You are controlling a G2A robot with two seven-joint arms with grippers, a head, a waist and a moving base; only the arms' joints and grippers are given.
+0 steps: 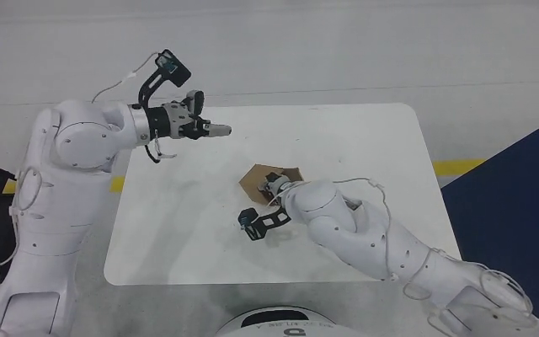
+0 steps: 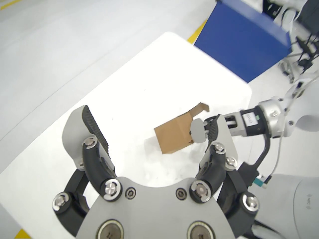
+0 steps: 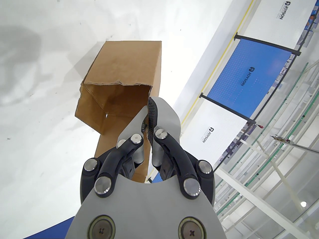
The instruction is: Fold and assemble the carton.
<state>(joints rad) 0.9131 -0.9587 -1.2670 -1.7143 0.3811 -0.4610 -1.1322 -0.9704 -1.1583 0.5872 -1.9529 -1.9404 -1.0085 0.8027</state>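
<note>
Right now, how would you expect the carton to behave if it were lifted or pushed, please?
Probably light: the carton is thin, empty brown board. Likely floppy: the right gripper pinches just one wall, so it may skew. Pushed on the smooth table, it could slide.

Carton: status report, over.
Right gripper shut on carton wall at its open end. Left gripper open, apart from carton, over table. One flap sticking up, unfolded.

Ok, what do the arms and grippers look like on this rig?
The glossy white left arm and right arm have rounded shells and thin white cables outside. The left gripper and right gripper share silver-grey fingers, black ribbed pads, black linkages, round silver bolts.
</note>
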